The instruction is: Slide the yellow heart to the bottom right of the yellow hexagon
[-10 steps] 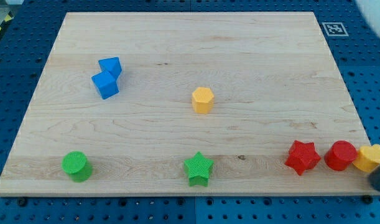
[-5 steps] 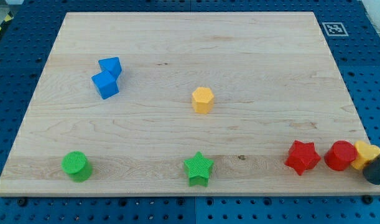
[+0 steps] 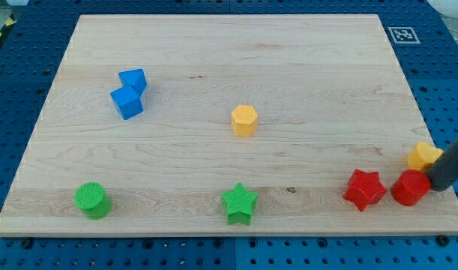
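Note:
The yellow heart (image 3: 423, 156) lies at the board's right edge, just above the red cylinder (image 3: 410, 187). The yellow hexagon (image 3: 244, 120) stands near the middle of the board, far to the heart's left. My dark rod comes in from the view's right edge; my tip (image 3: 441, 185) sits at the heart's lower right, touching it, and right beside the red cylinder.
A red star (image 3: 363, 188) lies left of the red cylinder. A green star (image 3: 239, 203) is at bottom centre, a green cylinder (image 3: 91, 200) at bottom left. Two blue blocks (image 3: 129, 93) touch each other at upper left. The wooden board (image 3: 229, 45) lies on a blue pegboard.
My tip has moved up from the bottom right corner. The yellow heart has slid up and a little left, from beside the red cylinder to above it.

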Controlling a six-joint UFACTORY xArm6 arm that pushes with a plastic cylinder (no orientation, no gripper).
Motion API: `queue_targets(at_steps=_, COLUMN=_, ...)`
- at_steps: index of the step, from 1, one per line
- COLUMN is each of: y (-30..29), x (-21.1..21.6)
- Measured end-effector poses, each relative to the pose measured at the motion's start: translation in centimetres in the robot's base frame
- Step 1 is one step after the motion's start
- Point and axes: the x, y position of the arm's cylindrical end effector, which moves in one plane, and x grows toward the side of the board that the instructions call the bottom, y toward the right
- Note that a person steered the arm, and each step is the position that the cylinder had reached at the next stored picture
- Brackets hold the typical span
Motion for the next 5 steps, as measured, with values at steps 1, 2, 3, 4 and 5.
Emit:
queue_targets(at_steps=1, y=2.2, x=0.0)
queue_targets(at_steps=2, y=2.4, x=-0.9)
queue_targets(at_steps=3, y=0.8, x=-1.3)
queue_targets(at_steps=4, y=-0.6, x=-2.7)
queue_targets(at_steps=5, y=-0.6, x=-3.0)
